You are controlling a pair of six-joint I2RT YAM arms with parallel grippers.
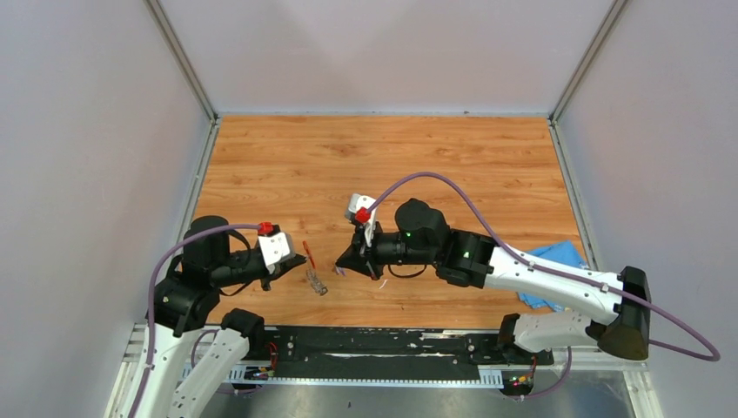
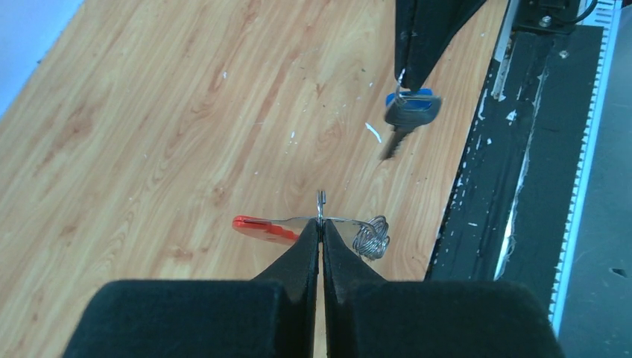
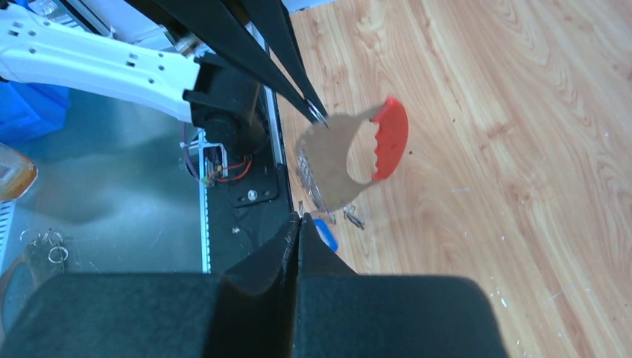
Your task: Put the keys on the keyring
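My left gripper [image 1: 298, 259] is shut on the keyring [image 1: 307, 253] and holds it above the table. In the left wrist view the jaws [image 2: 320, 222] pinch a thin metal ring, with the red loop [image 2: 257, 227] to the left and a grey wire bunch [image 2: 371, 237] to the right. My right gripper [image 1: 342, 264] is shut on the blue-headed key [image 2: 408, 110], bit hanging down, a short way right of the keyring. In the right wrist view my right gripper [image 3: 299, 218] shows the blue head [image 3: 325, 233] just below the keyring [image 3: 390, 139]. I cannot make out the black-headed key.
A blue cloth [image 1: 553, 260] lies at the table's right edge, under the right arm. The black rail [image 1: 374, 344] runs along the near edge, close to both grippers. Grey walls enclose the wooden table [image 1: 383, 165] on three sides.
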